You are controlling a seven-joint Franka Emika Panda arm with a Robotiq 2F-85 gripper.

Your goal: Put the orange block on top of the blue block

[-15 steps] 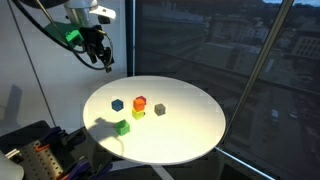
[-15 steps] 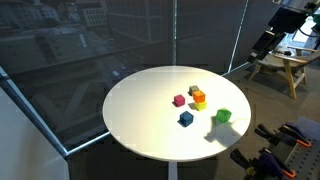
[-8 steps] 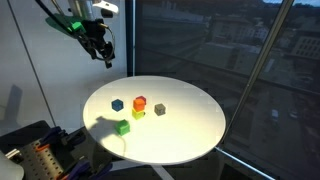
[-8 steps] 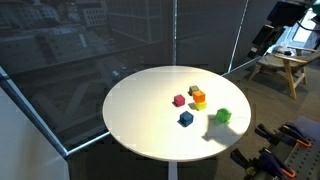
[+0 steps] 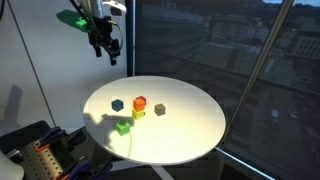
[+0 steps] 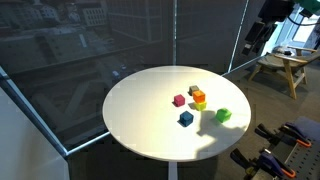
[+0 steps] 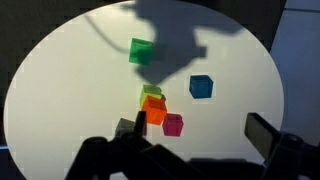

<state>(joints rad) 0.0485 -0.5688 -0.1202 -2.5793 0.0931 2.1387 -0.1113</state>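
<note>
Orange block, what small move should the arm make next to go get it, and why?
Probably move down and across until it is over the orange block. The gripper hangs high above the table, off toward its edge, with its fingers apart and holding nothing. The orange block sits near the middle of the table, apart from the blue block.

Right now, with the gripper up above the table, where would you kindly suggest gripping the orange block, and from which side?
Come straight down and pinch the orange block across two opposite upright faces, staying clear of the yellow block underneath it. It is a small cube with flat parallel sides, and the open gripper hangs high, clear of it.
</note>
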